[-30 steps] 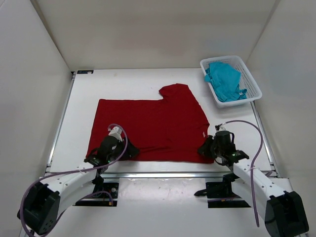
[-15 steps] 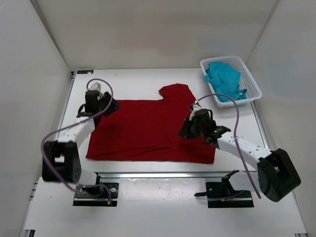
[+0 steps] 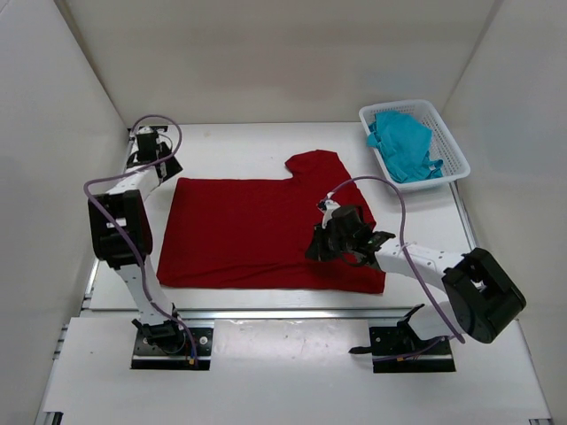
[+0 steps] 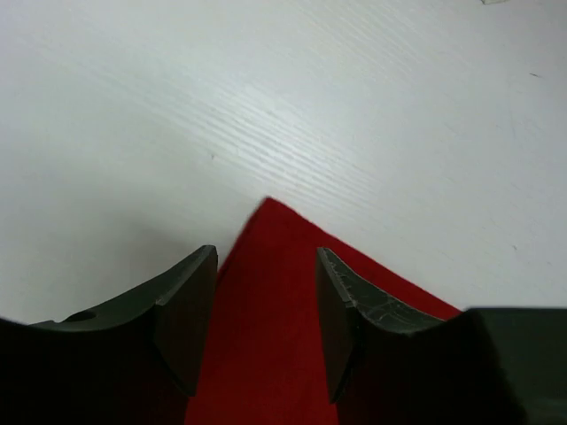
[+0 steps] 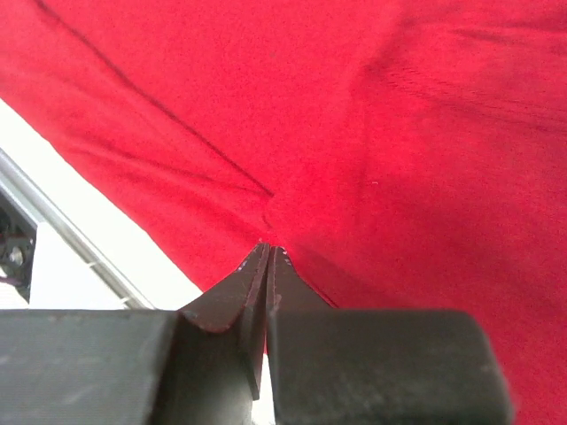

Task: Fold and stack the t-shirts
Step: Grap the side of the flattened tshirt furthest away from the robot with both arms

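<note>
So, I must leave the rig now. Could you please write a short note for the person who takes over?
Left gripper: open, at the far left corner of the red shirt, the corner between its fingers, not gripped.
Right gripper: shut, empty, just above the red shirt, right of its middle.
Things: the red shirt lies spread out on the table. The teal shirt lies crumpled in the basket at the far right.
Done: the red shirt is laid out; no finished fold or stack shows.
Left: fold the red shirt, take out and fold the teal shirt, stack them.
</note>
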You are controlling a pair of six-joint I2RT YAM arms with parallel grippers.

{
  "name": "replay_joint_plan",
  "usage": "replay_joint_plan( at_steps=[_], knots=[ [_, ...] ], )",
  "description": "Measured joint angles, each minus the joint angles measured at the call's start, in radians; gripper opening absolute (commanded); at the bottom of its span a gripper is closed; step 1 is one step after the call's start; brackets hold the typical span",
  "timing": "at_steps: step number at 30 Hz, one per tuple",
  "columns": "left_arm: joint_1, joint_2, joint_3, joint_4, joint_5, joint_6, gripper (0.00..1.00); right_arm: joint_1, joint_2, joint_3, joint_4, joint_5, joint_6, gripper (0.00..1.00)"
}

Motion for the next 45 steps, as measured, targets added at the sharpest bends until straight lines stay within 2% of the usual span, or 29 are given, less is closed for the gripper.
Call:
replay_joint_plan(
  at_steps=[5, 15, 19, 22, 27, 29, 31, 36, 38, 40, 45],
  knots=[
    [-0.031, 0.109, 0.124, -0.045, -0.084, 0.097, 0.6, 0.013, 0.032, -0.007, 0.04, -0.023, 0.0, 0.01],
    [-0.067, 0.281, 0.28, -0.139, -0.118, 0.192, 0.61, 0.035, 0.078, -0.027, 0.087, -0.05, 0.004, 0.0],
    [-0.076, 0.31, 0.312, -0.155, -0.125, 0.204, 0.56, 0.048, 0.084, -0.029, 0.088, -0.05, 0.004, 0.0],
    [-0.081, 0.314, 0.314, -0.164, -0.125, 0.211, 0.52, 0.043, 0.083, -0.029, 0.087, -0.049, 0.004, 0.04],
    [-0.084, 0.314, 0.314, -0.164, -0.126, 0.216, 0.37, -0.034, 0.076, 0.005, 0.07, -0.04, 0.0, 0.18],
    [-0.084, 0.314, 0.314, -0.163, -0.126, 0.218, 0.33, -0.094, 0.076, 0.045, 0.073, -0.028, -0.003, 0.22],
    [-0.084, 0.314, 0.314, -0.161, -0.126, 0.218, 0.25, -0.155, 0.086, 0.103, 0.076, -0.012, -0.007, 0.25],
    [-0.083, 0.314, 0.301, -0.138, -0.127, 0.214, 0.12, -0.29, 0.19, 0.297, 0.123, 0.053, -0.033, 0.43],
    [-0.084, 0.31, 0.29, -0.122, -0.129, 0.212, 0.05, -0.337, 0.251, 0.372, 0.133, 0.092, -0.053, 0.43],
    [-0.084, 0.306, 0.278, -0.106, -0.13, 0.207, 0.02, -0.378, 0.326, 0.459, 0.125, 0.127, -0.069, 0.43],
    [-0.084, 0.261, 0.197, -0.053, -0.128, 0.188, 0.01, -0.462, 0.559, 0.728, 0.062, 0.182, -0.109, 0.44]
  ],
)
